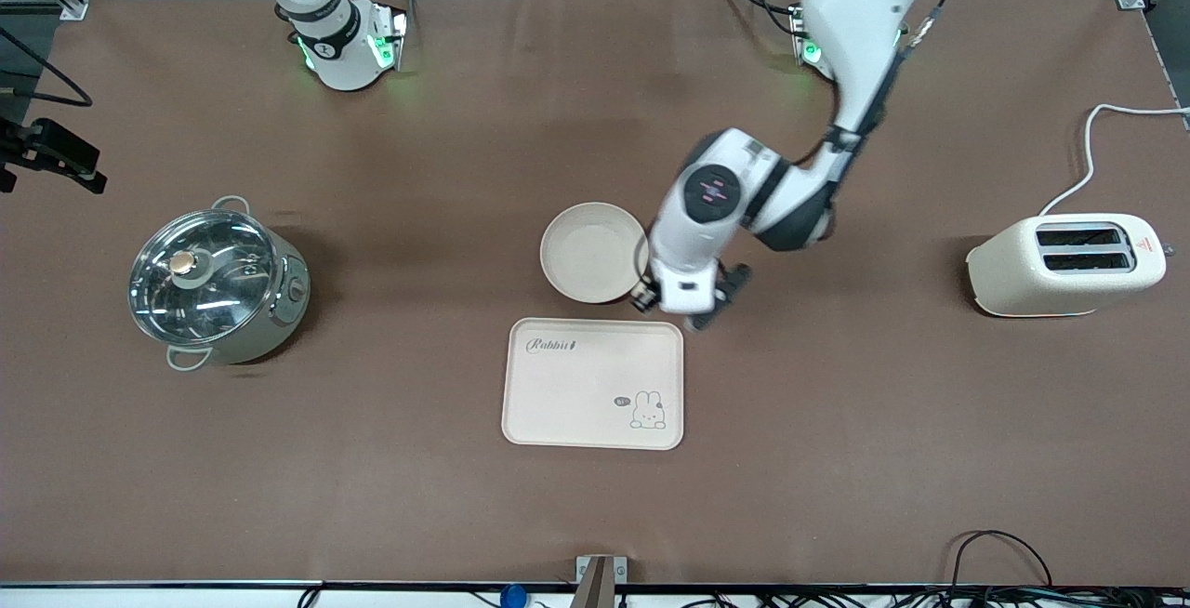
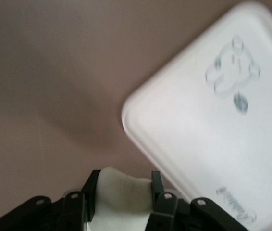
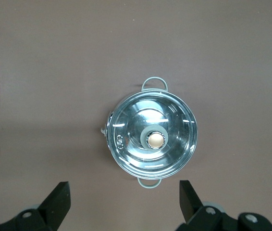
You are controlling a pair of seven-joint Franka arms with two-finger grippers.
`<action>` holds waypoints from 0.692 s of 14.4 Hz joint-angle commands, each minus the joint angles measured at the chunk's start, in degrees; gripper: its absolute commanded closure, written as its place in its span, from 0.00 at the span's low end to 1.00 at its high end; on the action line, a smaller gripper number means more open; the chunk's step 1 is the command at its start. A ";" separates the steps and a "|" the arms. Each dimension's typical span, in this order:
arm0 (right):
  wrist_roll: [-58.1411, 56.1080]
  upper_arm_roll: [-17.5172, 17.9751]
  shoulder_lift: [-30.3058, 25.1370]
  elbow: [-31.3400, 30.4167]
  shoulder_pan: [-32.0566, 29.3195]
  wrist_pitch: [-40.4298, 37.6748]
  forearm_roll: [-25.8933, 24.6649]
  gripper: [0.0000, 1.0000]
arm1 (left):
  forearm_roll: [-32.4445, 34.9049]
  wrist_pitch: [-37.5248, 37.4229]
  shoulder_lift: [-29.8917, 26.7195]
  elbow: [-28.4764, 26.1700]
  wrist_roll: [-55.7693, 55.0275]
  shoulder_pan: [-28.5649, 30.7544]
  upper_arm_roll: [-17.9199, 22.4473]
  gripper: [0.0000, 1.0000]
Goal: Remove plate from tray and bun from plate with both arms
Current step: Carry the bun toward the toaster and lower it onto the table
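Note:
The round cream plate (image 1: 591, 251) is just off the edge of the rabbit tray (image 1: 576, 394) that lies farther from the front camera. My left gripper (image 1: 645, 296) is at the plate's rim on the side toward the left arm's end. In the left wrist view the left gripper (image 2: 125, 179) is shut on the bun, with the tray (image 2: 208, 144) close beside it. The plate rests on the table. My right gripper (image 3: 124, 192) is open and empty, high over the table beside the pot (image 3: 153, 139). The bun is in my left gripper.
A steel pot with a glass lid (image 1: 216, 284) stands toward the right arm's end. A cream toaster (image 1: 1067, 266) with a white cable stands toward the left arm's end. Cables lie along the table's front edge.

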 commanded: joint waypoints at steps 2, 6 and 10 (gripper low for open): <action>-0.81 0.44 0.48 1.16 0.08 -0.89 -1.17 0.00 | -0.12 -1.34 -0.24 -1.00 12.50 11.25 -0.40 0.52; -0.54 0.44 1.53 1.42 -0.01 -0.19 -0.37 0.00 | -0.12 -1.34 3.44 -1.26 20.25 18.47 -0.32 0.49; -0.54 0.36 3.38 3.17 -0.44 0.69 6.79 0.00 | -0.04 -1.17 5.91 -1.26 22.98 21.47 -0.32 0.28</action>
